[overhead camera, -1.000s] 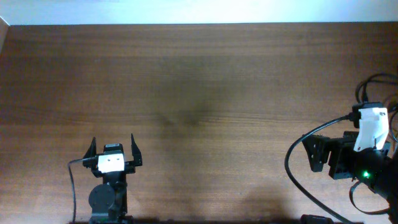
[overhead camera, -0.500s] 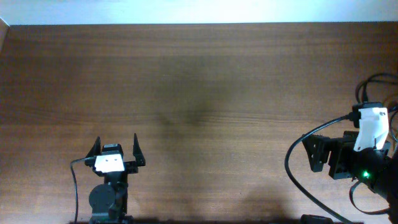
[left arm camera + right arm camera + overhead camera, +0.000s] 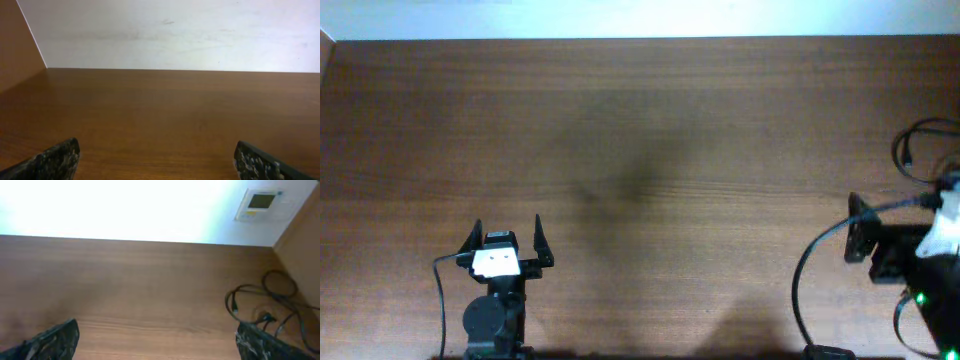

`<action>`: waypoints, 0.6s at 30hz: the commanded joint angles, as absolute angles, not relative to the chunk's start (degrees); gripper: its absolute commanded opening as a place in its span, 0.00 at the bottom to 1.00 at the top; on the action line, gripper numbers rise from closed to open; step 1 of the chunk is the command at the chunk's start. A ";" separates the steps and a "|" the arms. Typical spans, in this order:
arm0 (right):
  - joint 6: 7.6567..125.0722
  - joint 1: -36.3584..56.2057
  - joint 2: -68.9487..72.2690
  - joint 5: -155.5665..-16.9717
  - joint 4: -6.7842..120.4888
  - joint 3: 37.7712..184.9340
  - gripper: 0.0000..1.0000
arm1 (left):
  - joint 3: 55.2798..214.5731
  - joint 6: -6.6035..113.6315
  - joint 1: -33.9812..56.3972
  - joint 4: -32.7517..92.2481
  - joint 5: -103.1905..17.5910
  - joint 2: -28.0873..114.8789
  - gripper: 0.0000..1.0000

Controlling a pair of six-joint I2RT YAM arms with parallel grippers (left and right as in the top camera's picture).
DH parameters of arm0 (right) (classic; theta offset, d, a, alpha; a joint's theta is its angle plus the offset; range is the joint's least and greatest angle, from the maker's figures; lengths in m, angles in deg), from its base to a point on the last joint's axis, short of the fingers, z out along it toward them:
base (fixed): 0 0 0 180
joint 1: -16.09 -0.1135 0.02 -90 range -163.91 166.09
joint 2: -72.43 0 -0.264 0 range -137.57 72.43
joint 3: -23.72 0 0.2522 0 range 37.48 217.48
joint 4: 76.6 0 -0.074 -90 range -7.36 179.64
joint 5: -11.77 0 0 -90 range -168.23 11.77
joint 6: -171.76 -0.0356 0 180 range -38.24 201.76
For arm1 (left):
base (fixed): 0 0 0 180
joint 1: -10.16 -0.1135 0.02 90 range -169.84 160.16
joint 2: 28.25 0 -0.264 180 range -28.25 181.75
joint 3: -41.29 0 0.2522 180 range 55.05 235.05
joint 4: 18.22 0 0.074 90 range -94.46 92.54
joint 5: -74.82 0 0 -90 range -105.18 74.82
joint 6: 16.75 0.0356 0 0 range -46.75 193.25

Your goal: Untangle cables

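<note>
The cables (image 3: 270, 297) lie ahead and to the right of the right gripper (image 3: 156, 340), their strands trailing farther rightward. Its jaws stand wide apart. The left gripper (image 3: 505, 238), likewise spread, sits well apart from them.

Brown wood-grain table (image 3: 640, 150), pale wall (image 3: 175, 30) behind, small white wall panel (image 3: 262, 204) upper right.

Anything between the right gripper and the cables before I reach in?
Nothing visible does. Only bare table lies between the open right gripper and the cables, which sit ahead to its right near the side wall.
</note>
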State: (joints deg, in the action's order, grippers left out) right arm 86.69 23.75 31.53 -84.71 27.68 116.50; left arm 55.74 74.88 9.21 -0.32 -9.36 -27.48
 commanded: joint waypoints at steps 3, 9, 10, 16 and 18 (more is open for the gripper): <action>87.33 23.22 48.07 -83.96 51.07 86.97 0.99 | 55.59 74.09 8.86 -0.03 -10.01 -27.91 0.99; 87.33 23.22 63.94 -88.36 78.20 57.01 0.99 | 55.59 74.09 8.86 -0.03 -10.01 -27.89 0.99; 87.30 23.22 66.72 -89.34 81.58 53.36 0.99 | 55.59 74.09 8.86 -0.03 -10.01 -27.91 0.99; 87.30 23.11 72.25 -91.29 85.41 48.35 0.99 | 55.59 74.09 8.86 -0.03 -10.01 -27.89 0.99; 87.30 23.11 72.25 -90.52 85.45 47.72 0.99 | 55.59 74.09 8.86 -0.03 -10.01 -27.89 0.99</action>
